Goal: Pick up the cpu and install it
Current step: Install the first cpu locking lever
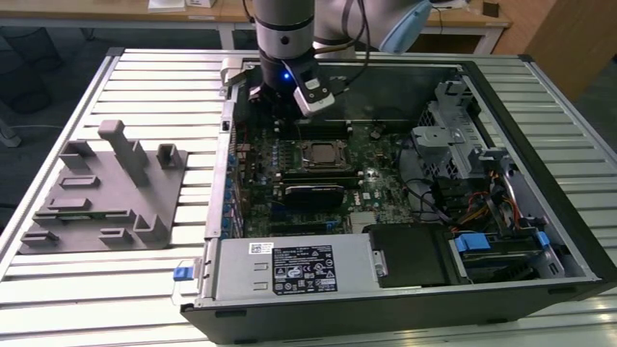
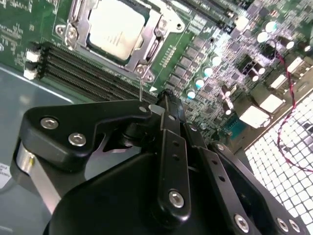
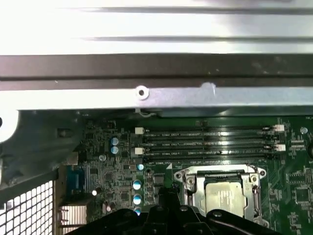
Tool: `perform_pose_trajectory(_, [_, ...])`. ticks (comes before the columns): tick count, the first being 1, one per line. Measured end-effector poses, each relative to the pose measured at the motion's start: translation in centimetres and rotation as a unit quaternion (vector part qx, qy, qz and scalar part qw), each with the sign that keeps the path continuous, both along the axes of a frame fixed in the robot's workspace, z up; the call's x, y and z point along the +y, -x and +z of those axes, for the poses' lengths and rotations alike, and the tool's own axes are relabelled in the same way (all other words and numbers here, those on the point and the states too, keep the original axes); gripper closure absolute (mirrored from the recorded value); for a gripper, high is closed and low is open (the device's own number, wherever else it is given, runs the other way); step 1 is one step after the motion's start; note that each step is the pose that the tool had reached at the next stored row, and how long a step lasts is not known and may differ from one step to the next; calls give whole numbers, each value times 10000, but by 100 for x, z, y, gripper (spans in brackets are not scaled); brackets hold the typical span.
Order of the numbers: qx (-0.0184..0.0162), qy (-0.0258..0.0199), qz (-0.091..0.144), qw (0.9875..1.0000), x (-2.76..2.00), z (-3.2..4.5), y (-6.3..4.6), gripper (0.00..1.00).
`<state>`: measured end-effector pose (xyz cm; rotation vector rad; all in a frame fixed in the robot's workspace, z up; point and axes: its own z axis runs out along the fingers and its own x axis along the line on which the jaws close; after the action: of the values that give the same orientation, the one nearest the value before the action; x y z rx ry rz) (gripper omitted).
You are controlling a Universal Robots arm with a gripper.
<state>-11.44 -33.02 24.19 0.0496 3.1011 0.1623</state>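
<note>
Well, the tool (image 2: 165, 98) hangs low inside the open computer case (image 1: 568, 242). Its two black fingers (image 2: 170, 129) look pressed together, and nothing is between them. So the tool is not holding the cpu.

Just under the tip of the tool run the long black memory slots (image 2: 88, 68). The tool is over them, not over the socket.

Next to the slots, on their other side, is the cpu (image 2: 117, 27). It is a small flat square with a shiny grey top. It lies flat inside the metal socket frame (image 2: 159, 36) on the green board (image 2: 205, 58). Both wrist views show it sitting straight, with the frame all around its edge. In the exterior view it is near the middle of the board, a little way from the tool.

I think most of the job is done. The cpu is picked up and put in its place, and the tool is off it. A thin wire lever (image 2: 140, 88) stands by a corner of the frame. I cannot tell if the frame is locked down, so that part may be left.

Further out, a black block (image 1: 308, 196) sits on the board on the other side of the socket from the tool. Outside the case, on the exterior view's left, a grey fixture (image 1: 106, 195) stands on the desk (image 1: 97, 296). I see no chip on the fixture.
</note>
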Motion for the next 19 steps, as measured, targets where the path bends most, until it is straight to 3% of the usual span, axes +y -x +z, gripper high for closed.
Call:
perform_pose_trajectory(5, [10, -198, 59, 9998, 0, -1, 9, 89])
perform_pose_trajectory(8, [25, -269, 80, 9996, 0, -1, 9, 89])
perform_pose_trajectory(12, [66, -316, 100, 9994, 0, -1, -11, 89])
perform_pose_trajectory(19, [99, -319, 105, 9994, 0, -1, -143, 89])
